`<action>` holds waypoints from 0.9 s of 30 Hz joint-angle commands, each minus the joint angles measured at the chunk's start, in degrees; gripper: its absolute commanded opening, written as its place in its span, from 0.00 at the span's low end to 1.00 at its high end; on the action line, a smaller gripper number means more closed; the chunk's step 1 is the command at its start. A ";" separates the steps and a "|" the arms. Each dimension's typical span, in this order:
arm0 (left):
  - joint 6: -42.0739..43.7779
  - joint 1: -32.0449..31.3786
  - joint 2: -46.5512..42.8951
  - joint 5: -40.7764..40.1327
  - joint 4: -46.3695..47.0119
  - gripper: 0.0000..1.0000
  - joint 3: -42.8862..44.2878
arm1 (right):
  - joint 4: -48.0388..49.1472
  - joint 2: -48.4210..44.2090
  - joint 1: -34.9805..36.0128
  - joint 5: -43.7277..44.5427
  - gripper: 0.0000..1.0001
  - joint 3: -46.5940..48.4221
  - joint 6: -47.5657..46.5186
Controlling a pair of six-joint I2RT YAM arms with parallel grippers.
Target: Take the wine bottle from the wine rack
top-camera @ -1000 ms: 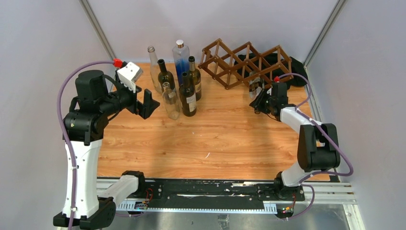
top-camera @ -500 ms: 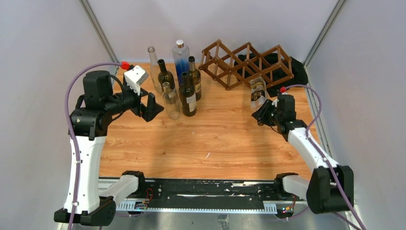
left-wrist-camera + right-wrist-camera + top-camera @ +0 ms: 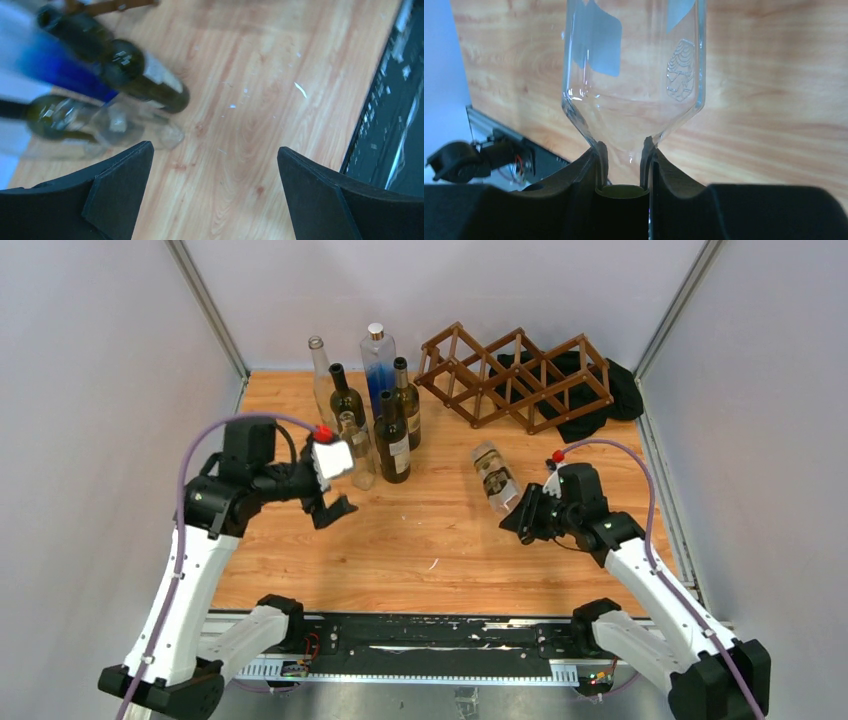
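Observation:
The wine bottle is clear glass with a label and hangs tilted above the table, apart from the wine rack. My right gripper is shut on its neck; in the right wrist view the fingers clamp the neck just below the shoulder of the bottle. The brown lattice rack stands at the back right, and I see no bottle in its cells. My left gripper hangs open in front of the standing bottles, with only bare wood between its jaws.
Several bottles stand in a cluster at the back centre-left, right beside my left gripper. A black cloth lies behind the rack. Grey walls close in both sides; a black rail runs along the near edge.
My right arm has drawn the bottle out from the rack and carried it toward the table's middle. The left arm has swung lower and rightward, still open.

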 commanded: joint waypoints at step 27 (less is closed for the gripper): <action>20.94 -34.63 -4.25 -22.77 34.55 1.00 -28.39 | -18.78 10.84 30.72 -16.44 0.00 32.57 -3.99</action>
